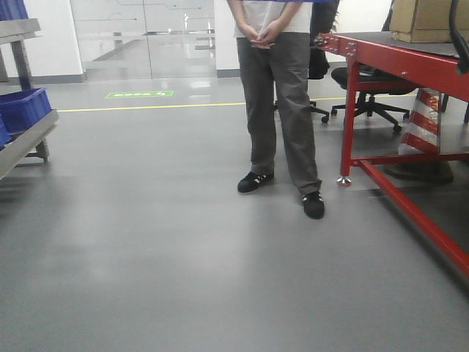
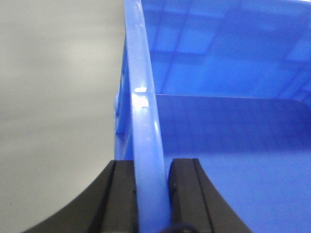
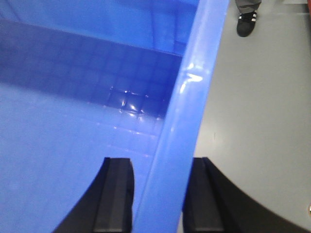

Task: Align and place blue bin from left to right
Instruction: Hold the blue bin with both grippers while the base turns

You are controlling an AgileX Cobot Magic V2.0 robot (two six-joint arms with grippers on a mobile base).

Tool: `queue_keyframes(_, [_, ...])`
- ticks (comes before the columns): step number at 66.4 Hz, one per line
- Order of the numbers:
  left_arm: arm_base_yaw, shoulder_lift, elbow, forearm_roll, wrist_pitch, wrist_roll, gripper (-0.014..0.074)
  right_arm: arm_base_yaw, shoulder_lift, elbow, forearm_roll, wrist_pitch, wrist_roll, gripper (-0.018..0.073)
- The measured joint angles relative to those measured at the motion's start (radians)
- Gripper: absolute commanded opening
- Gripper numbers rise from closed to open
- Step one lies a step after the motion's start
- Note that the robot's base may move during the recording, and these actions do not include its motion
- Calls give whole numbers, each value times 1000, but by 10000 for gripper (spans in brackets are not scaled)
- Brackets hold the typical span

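The blue bin fills both wrist views, and grey floor shows beyond its walls. In the left wrist view my left gripper is shut on the bin's thick left rim, with one black finger outside the wall and one inside. In the right wrist view my right gripper grips the right rim of the same bin, its fingers pressed on either side of the wall. The bin's inside looks empty. Only a thin strip of the held bin, and neither gripper, appears in the front view.
A person stands on the floor straight ahead; one of their shoes shows past the bin. A red-framed table with a cardboard box stands right. A grey rack at left holds another blue bin.
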Motion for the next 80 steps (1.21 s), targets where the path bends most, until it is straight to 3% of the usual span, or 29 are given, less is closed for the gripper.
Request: queue_keyframes(80, [0,0,0,8,0,0,-111,0,0,0,0,0,0,-69])
